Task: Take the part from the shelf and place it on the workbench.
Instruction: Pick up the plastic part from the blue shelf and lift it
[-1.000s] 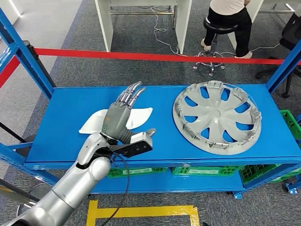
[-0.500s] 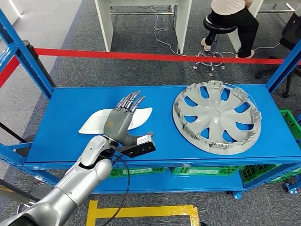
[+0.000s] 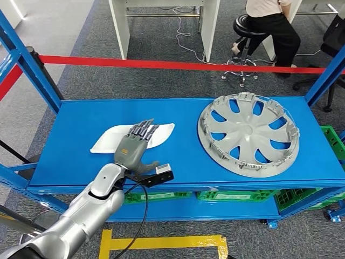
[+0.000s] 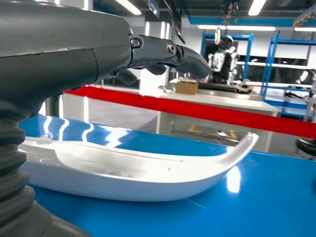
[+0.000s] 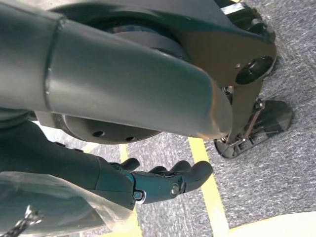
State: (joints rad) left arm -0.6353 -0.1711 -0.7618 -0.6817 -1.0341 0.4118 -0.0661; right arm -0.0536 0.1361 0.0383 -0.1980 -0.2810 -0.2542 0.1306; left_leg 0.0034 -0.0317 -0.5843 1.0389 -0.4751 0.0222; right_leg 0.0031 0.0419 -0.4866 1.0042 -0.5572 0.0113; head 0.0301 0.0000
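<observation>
Lowered left hand, fingers apparently above part.

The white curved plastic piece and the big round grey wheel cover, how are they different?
The white curved plastic piece is long, narrow and solid; the round grey wheel cover is a wide disc with openings between its spokes. The white piece lies on the shelf's left part, under the open left hand; the wheel cover lies on the right, with no hand near it. Both lie flat on the blue shelf.

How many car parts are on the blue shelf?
2: a white curved trim piece under the left hand, and a silver hubcap to its right. None looks hidden.
</observation>
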